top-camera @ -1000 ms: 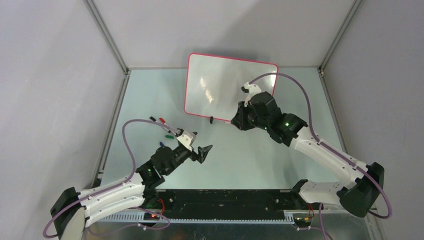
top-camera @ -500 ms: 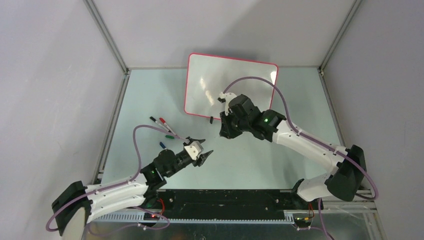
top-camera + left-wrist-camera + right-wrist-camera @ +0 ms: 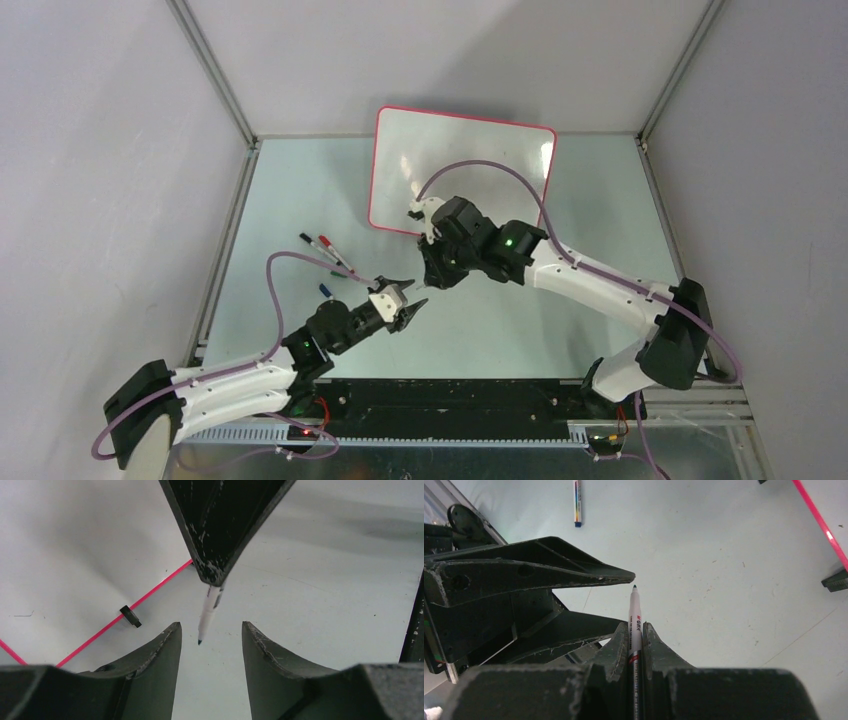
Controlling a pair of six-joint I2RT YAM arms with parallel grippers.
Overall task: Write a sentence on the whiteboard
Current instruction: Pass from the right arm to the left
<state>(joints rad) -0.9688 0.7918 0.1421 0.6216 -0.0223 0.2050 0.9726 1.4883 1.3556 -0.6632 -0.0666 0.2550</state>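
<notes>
The whiteboard (image 3: 460,170) stands at the back of the table, white with a red-pink rim; no green letters of the sentence show on it. My right gripper (image 3: 430,275) is shut on a white marker (image 3: 634,620) whose uncapped dark tip points at my left gripper (image 3: 408,292). In the left wrist view the marker (image 3: 207,612) hangs from the right gripper (image 3: 212,575), its tip just above the gap of my open left gripper (image 3: 210,626). The left fingers do not touch the marker. The board's corner shows in the left wrist view (image 3: 75,545).
Several loose markers (image 3: 325,245) lie on the table at the left, with a blue one (image 3: 325,290) near the left arm. A black board foot (image 3: 130,616) sits under the rim. Grey enclosure walls stand on both sides and behind.
My right arm has swung from in front of the whiteboard down and left, bringing the marker to my left gripper. The left gripper has turned slightly toward it and is closing.
</notes>
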